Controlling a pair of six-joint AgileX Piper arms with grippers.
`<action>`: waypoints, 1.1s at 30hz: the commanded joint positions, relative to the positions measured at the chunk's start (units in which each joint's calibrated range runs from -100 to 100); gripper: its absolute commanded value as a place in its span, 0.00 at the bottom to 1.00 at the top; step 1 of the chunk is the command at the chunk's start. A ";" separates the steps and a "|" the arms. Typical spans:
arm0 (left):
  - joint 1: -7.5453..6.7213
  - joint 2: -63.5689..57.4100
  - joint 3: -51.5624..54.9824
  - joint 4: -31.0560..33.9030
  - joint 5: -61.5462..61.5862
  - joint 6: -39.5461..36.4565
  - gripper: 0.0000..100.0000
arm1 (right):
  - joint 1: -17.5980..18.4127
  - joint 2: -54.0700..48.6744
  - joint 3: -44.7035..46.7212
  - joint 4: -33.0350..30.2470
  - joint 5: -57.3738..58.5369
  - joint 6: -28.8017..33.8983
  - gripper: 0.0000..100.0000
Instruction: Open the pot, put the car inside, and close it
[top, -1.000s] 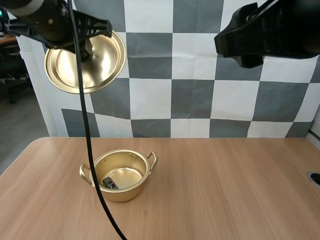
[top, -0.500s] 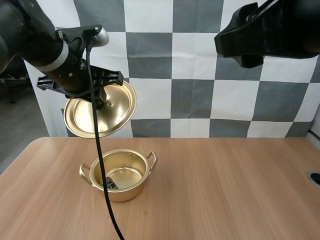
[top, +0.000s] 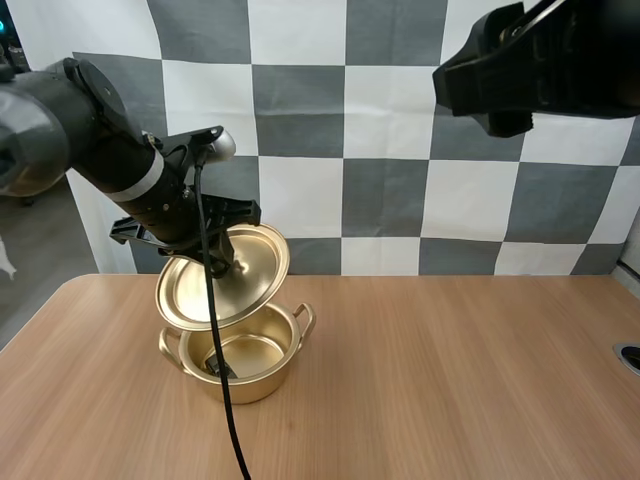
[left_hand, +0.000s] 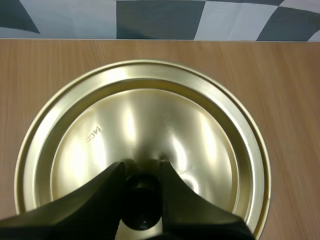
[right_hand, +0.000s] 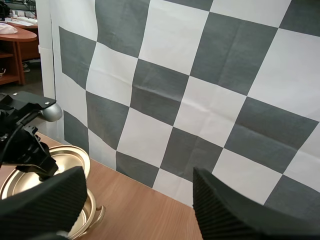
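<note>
My left gripper (top: 222, 266) is shut on the black knob (left_hand: 142, 196) of the golden lid (top: 200, 290), which hangs tilted just above the golden pot (top: 252, 385). A small dark car (top: 218, 368) lies on the pot's floor, partly hidden behind the black cable. In the left wrist view the fingertips (left_hand: 112, 177) pinch the knob against the lid (left_hand: 145, 125). My right gripper (right_hand: 145, 210) hovers high above the table's right side with its fingers (right_hand: 45, 205) wide apart and nothing between them. From there the lid (right_hand: 45, 175) and pot handle (right_hand: 98, 215) show below.
The wooden table (top: 450, 350) stretches bare to the right of the pot. My right arm (top: 540, 65) hangs high at the upper right. A round dark fitting (top: 630, 357) sits at the table's right edge.
My left arm has brought the lid down and rightward from high at the left to just above the pot. The right arm has stayed still.
</note>
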 joint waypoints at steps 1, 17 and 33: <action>0.00 1.12 0.02 0.10 0.16 0.07 0.00 | -0.01 0.01 -0.05 0.00 0.02 -0.02 1.00; -0.23 7.80 0.02 0.73 0.16 0.44 0.25 | -0.87 -0.04 -0.05 0.91 0.02 -0.02 1.00; -0.23 15.00 4.81 -0.05 0.16 2.12 0.28 | -1.04 -0.04 -0.05 1.30 0.02 -0.31 1.00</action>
